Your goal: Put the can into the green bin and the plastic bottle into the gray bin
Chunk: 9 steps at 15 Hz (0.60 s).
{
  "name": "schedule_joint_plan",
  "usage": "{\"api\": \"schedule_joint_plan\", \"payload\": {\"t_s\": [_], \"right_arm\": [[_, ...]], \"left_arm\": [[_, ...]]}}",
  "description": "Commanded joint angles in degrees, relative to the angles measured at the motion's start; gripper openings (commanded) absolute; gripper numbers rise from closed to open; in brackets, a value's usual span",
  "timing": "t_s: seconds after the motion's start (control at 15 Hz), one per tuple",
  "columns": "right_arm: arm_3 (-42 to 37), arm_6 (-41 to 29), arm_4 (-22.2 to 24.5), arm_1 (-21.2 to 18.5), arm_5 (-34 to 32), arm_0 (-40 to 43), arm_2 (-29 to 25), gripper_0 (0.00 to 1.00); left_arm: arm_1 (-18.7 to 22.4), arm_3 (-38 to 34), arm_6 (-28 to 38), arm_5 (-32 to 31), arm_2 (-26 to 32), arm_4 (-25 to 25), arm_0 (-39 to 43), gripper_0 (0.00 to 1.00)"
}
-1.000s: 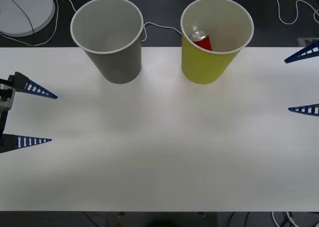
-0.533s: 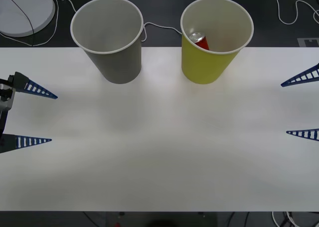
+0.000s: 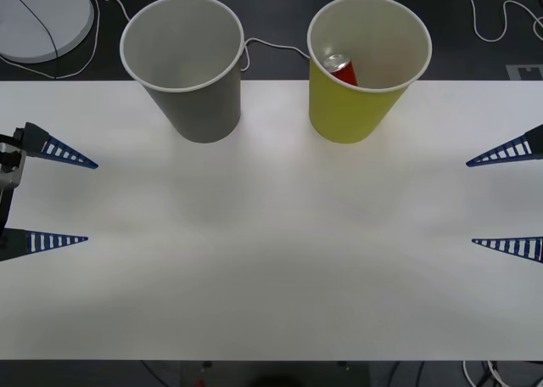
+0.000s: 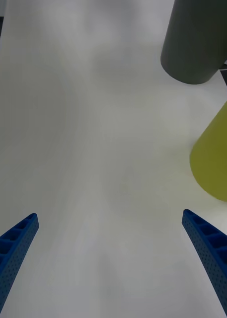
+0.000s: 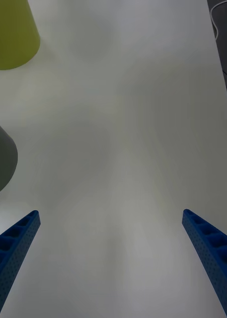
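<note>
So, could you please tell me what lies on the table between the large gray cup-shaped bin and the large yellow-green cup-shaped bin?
Nothing: in the front view, bare white table separates the gray bin from the yellow-green bin.

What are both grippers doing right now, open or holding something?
Left gripper: open, empty, at the table's left edge.
Right gripper: open, empty, at the table's right edge.

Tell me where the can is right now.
In the front view, the can lies tilted inside the green bin, at the table's far edge, right of the gray bin.
</note>
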Motion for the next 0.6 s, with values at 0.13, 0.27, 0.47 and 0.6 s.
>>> {"api": "schedule_joint_plan", "payload": {"t_s": [0.13,0.27,0.47,0.6], "right_arm": [[0.0,1.2,0.8,1.5,0.0,0.2,0.0,1.00],[0.0,1.2,1.1,1.9,0.0,0.2,0.0,1.00],[0.0,1.2,1.1,1.9,0.0,0.2,0.0,1.00],[0.0,1.2,1.1,1.9,0.0,0.2,0.0,1.00]], "left_arm": [[0.0,0.0,0.0,0.0,0.0,0.0,0.0,1.00],[0.0,0.0,0.0,0.0,0.0,0.0,0.0,1.00],[0.0,0.0,0.0,0.0,0.0,0.0,0.0,1.00],[0.0,0.0,0.0,0.0,0.0,0.0,0.0,1.00]]}}
